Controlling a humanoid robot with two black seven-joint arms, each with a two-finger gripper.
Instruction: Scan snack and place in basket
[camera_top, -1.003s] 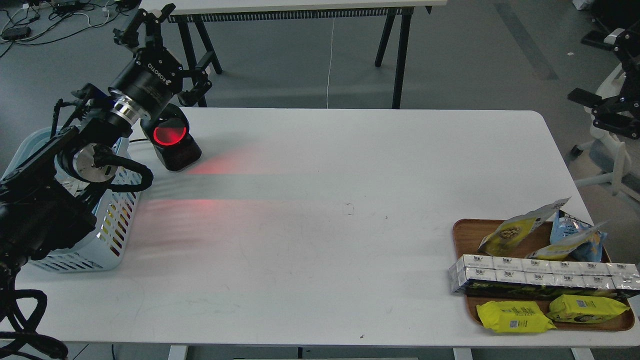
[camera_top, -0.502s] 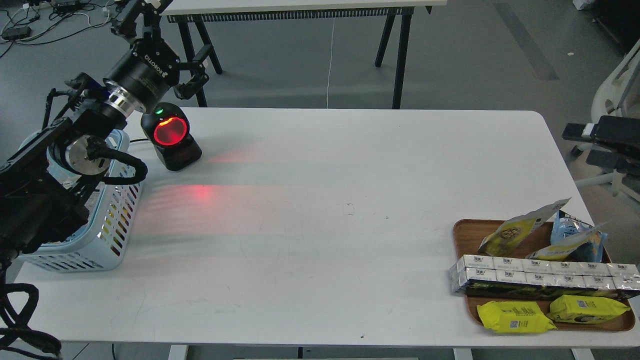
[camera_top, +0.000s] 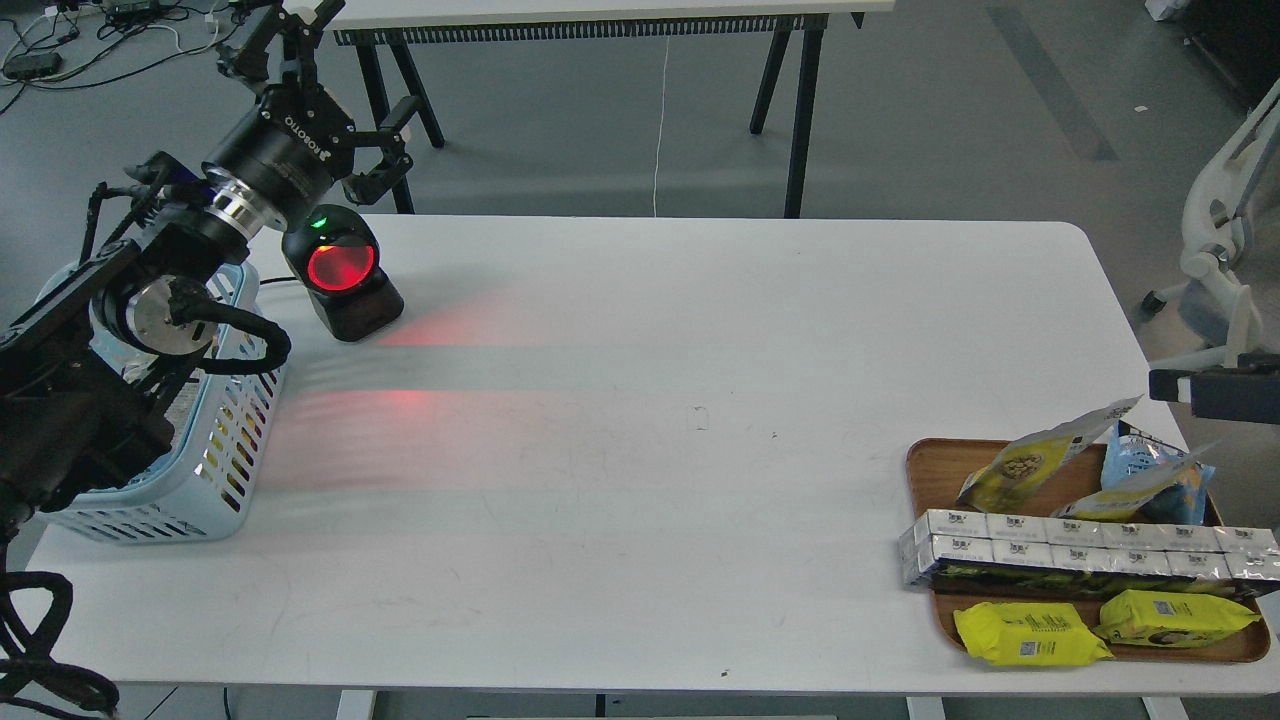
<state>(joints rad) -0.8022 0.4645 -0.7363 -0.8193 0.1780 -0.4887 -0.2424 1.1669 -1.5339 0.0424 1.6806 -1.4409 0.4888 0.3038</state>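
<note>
White desk (camera_top: 640, 480). Left claw (camera_top: 320, 75) raised past the desk's far-left corner, fingers spread, nothing in it. Black scanner (camera_top: 342, 272) below it on the desk, red window lit, green light on top, red glow across the desk. Light blue basket (camera_top: 225, 440) at left edge, partly hidden by the left arm. Brown tray (camera_top: 930, 465) at right front corner: snack (camera_top: 1035, 462) leaning at the back, blue-yellow bag (camera_top: 1150, 470) beside it, row of silver cartons (camera_top: 1080, 550) across the middle, two yellow packets (camera_top: 1030, 633) in front. Right arm (camera_top: 1215, 392) enters at right edge, claw unclear.
</note>
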